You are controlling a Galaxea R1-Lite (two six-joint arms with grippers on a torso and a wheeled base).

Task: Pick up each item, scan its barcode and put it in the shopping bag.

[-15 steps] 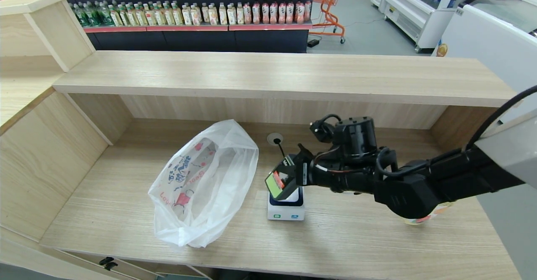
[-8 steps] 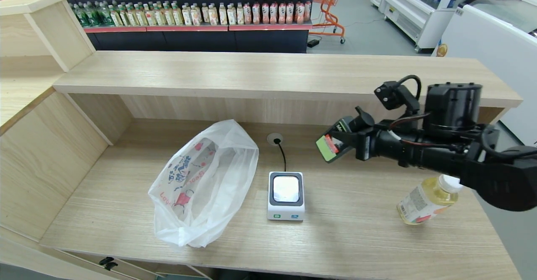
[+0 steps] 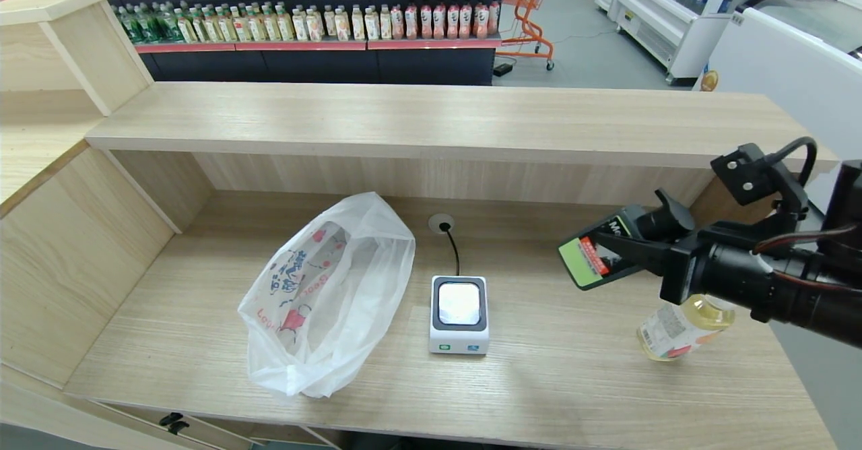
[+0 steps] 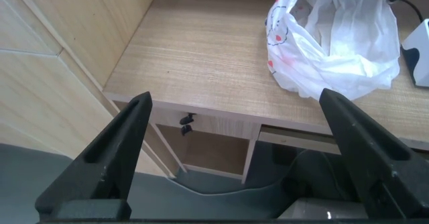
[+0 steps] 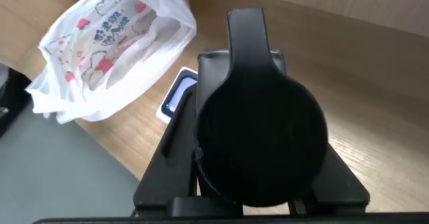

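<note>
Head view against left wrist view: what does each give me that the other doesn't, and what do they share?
Head view adds the right gripper shut on a pump bottle, held in the air to the right of the scanner, and a bottle on the counter under that arm. Left wrist view adds the left gripper, open, out past the counter's front edge. Both share the bag, the scanner and the counter.

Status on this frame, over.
Right gripper shut on black item, aloft right of scanner. Left gripper open. Scanner between item and shopping bag.
</note>
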